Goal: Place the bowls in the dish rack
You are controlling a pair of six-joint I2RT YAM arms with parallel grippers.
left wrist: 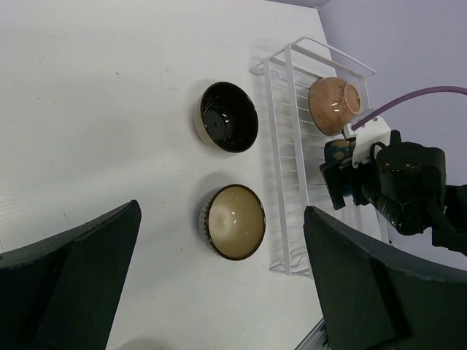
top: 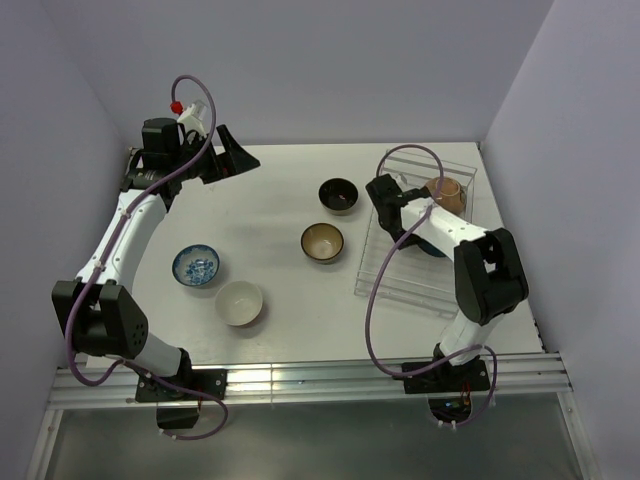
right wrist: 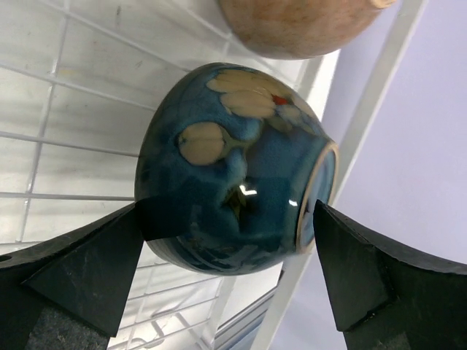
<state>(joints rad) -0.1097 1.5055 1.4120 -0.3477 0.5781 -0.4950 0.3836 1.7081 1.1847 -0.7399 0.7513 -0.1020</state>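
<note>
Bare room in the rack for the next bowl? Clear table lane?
Bare: dish rack near half. Far end crowded: tan bowl, dark blue bowl, right claw. Open table between black bowl, brown-lined bowl and patterned bowl, cream bowl.

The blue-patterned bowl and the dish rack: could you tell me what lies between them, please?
In the top view, one tan-inside bowl stands between the blue-patterned bowl and the dish rack, touching neither.

White table [top: 270,190], pale lilac walls [top: 330,70] on three sides, ribbed metal rail [top: 320,380] along near edge
</note>
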